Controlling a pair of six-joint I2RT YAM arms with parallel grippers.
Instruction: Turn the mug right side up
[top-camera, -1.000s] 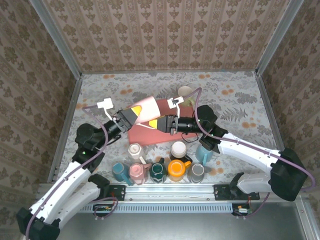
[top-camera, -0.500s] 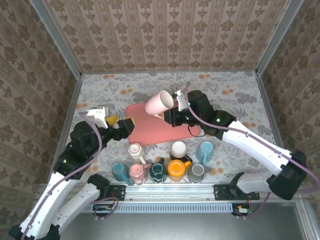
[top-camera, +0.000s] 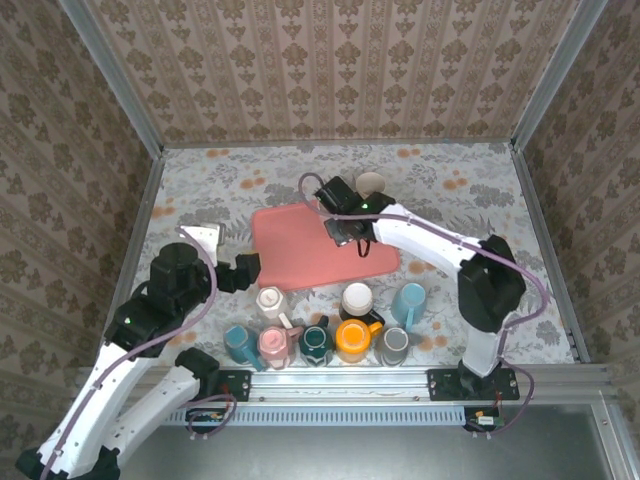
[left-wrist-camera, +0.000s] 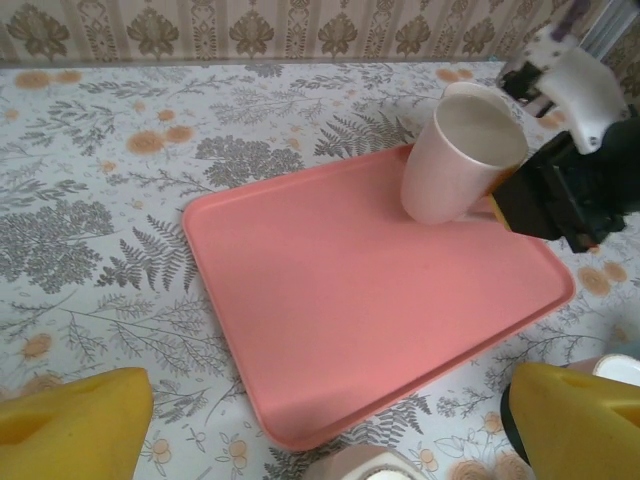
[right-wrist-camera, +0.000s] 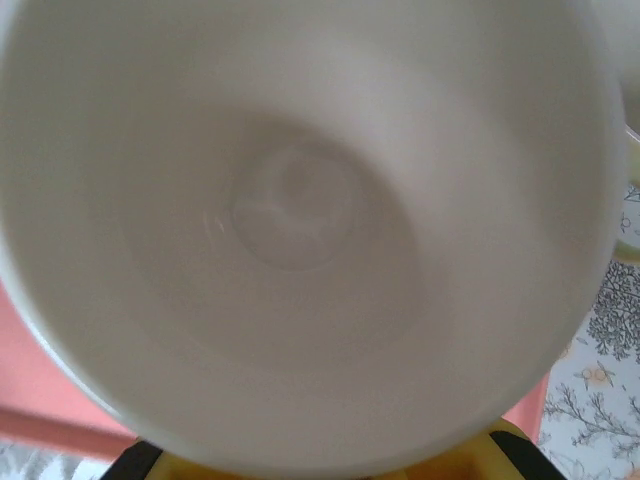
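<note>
- Right pincer (left-wrist-camera: 505, 195) pinches the mug (left-wrist-camera: 455, 155) by its handle; left pincer (top-camera: 243, 272) spread wide, blunt yellow pads
- mug: pale pink, smooth, glossy, tapered; mouth up, slightly tilted, at the tray's far right corner
- tray (left-wrist-camera: 370, 300): salmon, flat, rounded corners, low raised lip

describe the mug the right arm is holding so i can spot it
Find the pink tray in the middle of the table. Near its far edge, the right gripper clamps a pale cream mug, mouth up and tilted. The other mugs stand free, off the tray.
</note>
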